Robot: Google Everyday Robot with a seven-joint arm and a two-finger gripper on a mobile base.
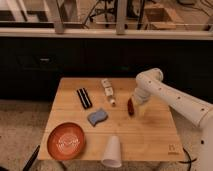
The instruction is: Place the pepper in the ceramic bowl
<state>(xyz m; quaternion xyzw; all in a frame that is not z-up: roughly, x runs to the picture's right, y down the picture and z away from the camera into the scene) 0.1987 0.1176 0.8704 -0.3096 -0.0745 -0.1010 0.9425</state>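
Nearest you, the bowl (66,141) sits at the front left corner of the tabletop (150,135), and it holds no pepper yet. The cup (112,150) stands just to the bowl's right. A little behind the bowl and to its right lies a blue pad (97,117).

Farther right and farther back, well apart from the bowl, your hand (134,104) is at the pepper (130,107). The pepper shows dark red against the hand's bowl-facing side. You cannot tell from this view whether the hand is clenched on it or released.

Behind the bowl lies the bar (84,98), with the bottle (107,89) behind and right of that.

This looks like the pick-up step. If the hand is not already closed on the pepper, lower to it and close, then lift clear. Carry the pepper forward and left, passing above the pad and clear of the cup, and release low over the bowl.
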